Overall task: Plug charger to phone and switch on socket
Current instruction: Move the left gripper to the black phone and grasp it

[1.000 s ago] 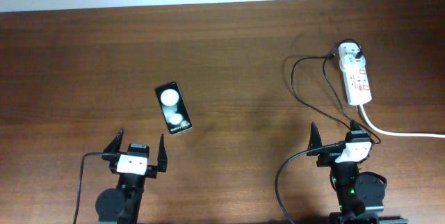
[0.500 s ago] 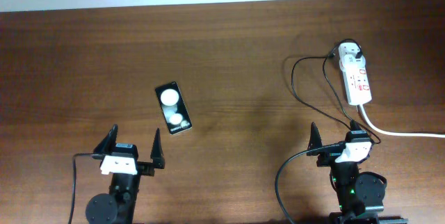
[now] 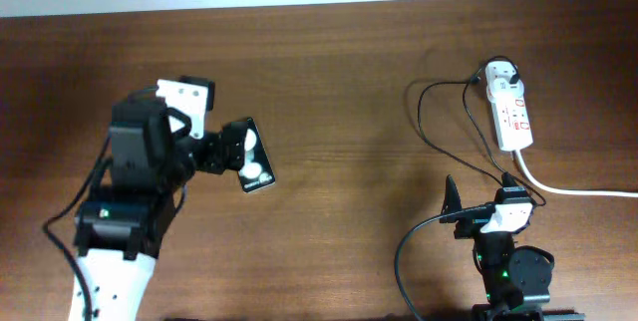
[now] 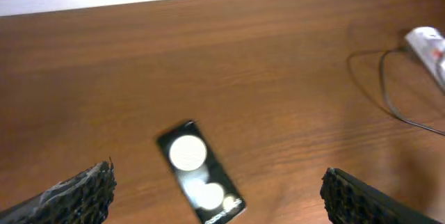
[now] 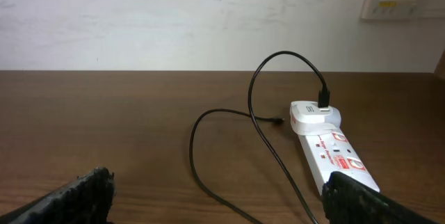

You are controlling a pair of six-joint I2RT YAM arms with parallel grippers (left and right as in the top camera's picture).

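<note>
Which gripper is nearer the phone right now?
Left. The left gripper hangs open above the phone; the right gripper sits far off, near the charger cable.

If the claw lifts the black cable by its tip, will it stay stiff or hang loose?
Probably loose: the cable is thin and lies in curved loops. It looks light, yet its end sits in the adapter, so pulling may drag the socket.

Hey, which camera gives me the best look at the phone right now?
The left wrist view: the phone shows whole and uncovered there. Overhead, the left gripper hides part of it. The right wrist view doesn't show it at all.
</note>
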